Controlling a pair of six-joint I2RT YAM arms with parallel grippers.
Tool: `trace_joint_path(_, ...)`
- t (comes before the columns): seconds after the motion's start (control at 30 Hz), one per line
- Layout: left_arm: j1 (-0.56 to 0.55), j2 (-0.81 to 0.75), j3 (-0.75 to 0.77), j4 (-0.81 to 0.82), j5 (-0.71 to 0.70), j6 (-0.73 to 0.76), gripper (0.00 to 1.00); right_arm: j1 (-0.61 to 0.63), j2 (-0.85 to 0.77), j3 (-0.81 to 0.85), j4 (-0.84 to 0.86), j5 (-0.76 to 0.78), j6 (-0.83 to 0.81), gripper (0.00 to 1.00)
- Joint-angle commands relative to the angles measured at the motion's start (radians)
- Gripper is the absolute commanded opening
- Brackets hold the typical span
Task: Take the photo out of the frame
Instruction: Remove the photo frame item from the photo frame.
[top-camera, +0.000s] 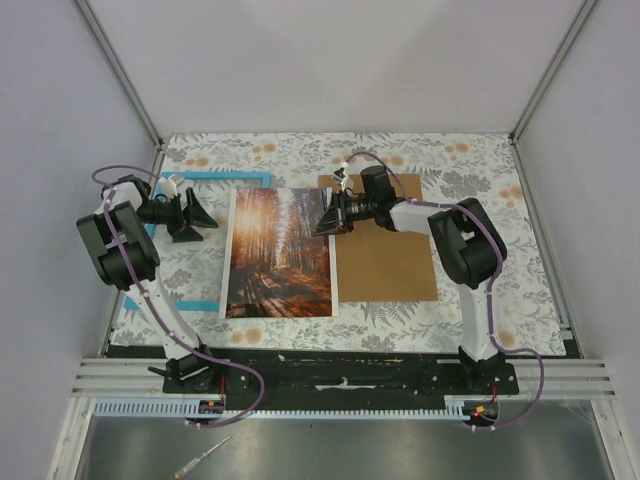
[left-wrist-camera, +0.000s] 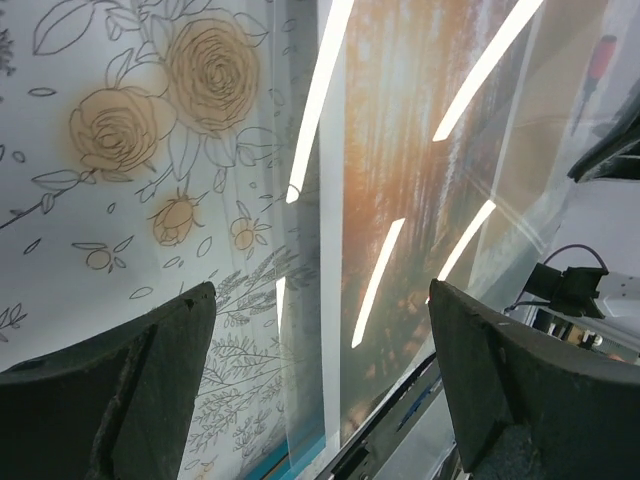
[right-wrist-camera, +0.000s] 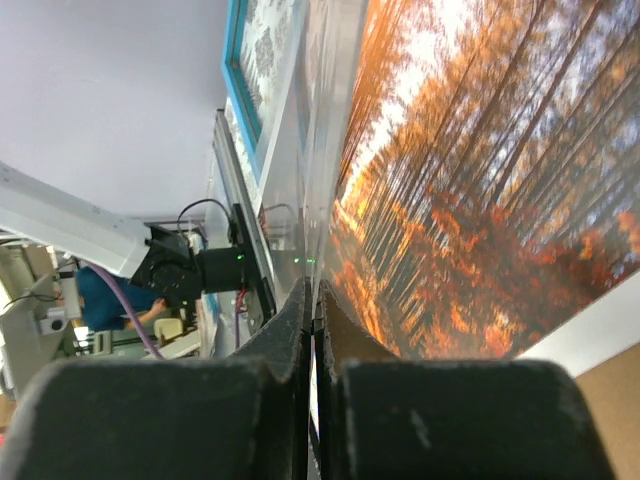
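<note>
The left tool (top-camera: 196, 222) is held wide apart inside the frame (top-camera: 232, 177), whose left side is partly hidden by the arm and whose right side is covered by the photo (top-camera: 280, 252). The right tool (top-camera: 325, 222) is closed together at the photo's right edge, over a brown board (top-camera: 390, 268); whether anything is pinched cannot be told

Forest photo (top-camera: 280, 252) flat, overlapping blue frame (top-camera: 225, 178)

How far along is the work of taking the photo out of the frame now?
Done: the brown board lies apart, and the photo is mostly out of the frame. In hand: the right tool seems shut on the photo's edge; the left tool is open. Remaining: the photo's left side overlaps the frame.
</note>
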Motion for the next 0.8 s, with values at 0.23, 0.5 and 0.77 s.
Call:
trace_joint_path(0.23, 0.056, -0.053, -0.065, 0.033, -0.068, 0.066, 0.93, 0.051, 0.161, 0.285, -0.331, 0.206, -0.145, 0.05)
trace_joint_path(0.5, 0.065, -0.030, -0.058, 0.044, -0.082, 0.065, 0.93, 0.066, 0.204, 0.333, -0.414, 0.235, -0.177, 0.55)
trace_joint_path(0.77, 0.064, 0.029, -0.048, 0.055, -0.027, 0.063, 0.93, 0.066, 0.157, 0.318, -0.457, 0.266, -0.235, 0.98)
